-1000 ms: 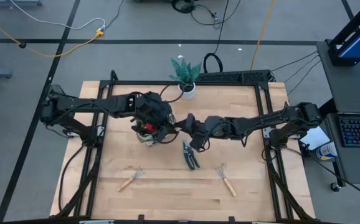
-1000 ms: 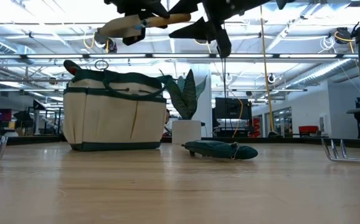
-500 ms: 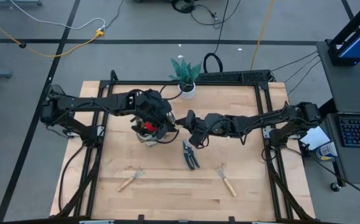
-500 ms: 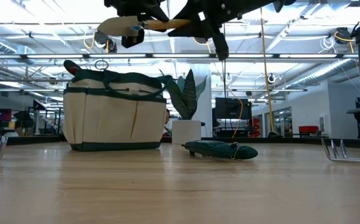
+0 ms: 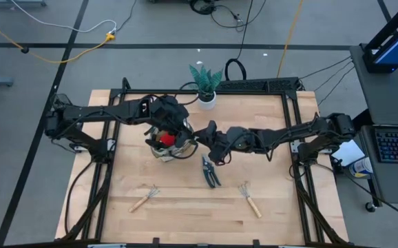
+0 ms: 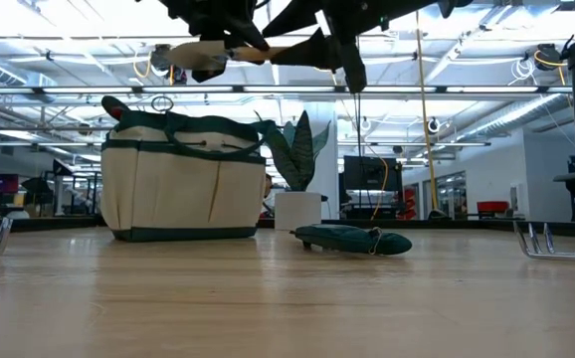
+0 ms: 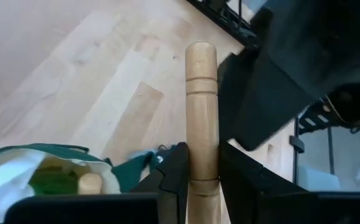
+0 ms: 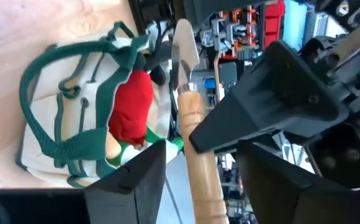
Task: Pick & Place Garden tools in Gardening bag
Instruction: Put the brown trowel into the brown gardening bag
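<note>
Near edge of the table: two rakes unchanged, one at about 7 o'clock from table centre, the other at about 5 o'clock. Pruning shears lie flat just past them, near centre, same spot as a second ago.

Mid-table: gardening bag stands upright at about 10 o'clock from centre, red-black glove showing in its mouth, and has not moved.

Left gripper is above the bag, fingers pinching the wooden handle of a trowel, blade out over the bag (low view: tool held level, well above the bag rim). Versus a second ago, the left wrist has shifted slightly toward 11 o'clock, and more of the glove shows from above.

Right gripper sits at the bag's 3 o'clock side, fingers spread either side of the trowel handle and apart from it (handoff side released). It has turned slightly in place.

Far edge, 12 o'clock: potted plant, unchanged.
</note>
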Action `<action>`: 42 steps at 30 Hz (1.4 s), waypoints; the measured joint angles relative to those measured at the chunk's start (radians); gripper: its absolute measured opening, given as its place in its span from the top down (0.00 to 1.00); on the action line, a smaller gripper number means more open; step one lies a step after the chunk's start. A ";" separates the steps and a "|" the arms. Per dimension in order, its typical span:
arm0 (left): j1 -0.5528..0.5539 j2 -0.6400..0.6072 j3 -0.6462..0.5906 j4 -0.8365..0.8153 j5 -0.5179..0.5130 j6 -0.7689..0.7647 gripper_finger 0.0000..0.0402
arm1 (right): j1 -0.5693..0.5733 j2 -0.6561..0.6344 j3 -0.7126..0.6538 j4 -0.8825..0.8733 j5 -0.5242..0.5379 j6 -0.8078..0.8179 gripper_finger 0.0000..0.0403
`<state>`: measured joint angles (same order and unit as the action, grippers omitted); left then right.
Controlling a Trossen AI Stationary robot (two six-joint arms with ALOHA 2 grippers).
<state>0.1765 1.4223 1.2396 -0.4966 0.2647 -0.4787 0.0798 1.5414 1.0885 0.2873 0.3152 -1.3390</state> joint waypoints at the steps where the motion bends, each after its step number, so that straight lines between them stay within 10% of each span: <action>1: 0.002 0.000 0.000 0.001 0.000 -0.003 0.82 | 0.000 0.000 0.000 -0.001 0.019 -0.009 0.54; 14: 0.004 0.000 -0.001 0.041 -0.001 -0.051 0.82 | -0.015 0.000 0.000 0.001 0.047 -0.080 0.84; 42: 0.002 0.001 -0.001 0.036 -0.070 0.044 0.75 | -0.047 -0.001 0.001 -0.079 0.048 -0.030 0.87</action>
<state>0.1783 1.4235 1.2385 -0.4603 0.1944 -0.4348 0.0326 1.5402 1.0897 0.2087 0.3637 -1.3688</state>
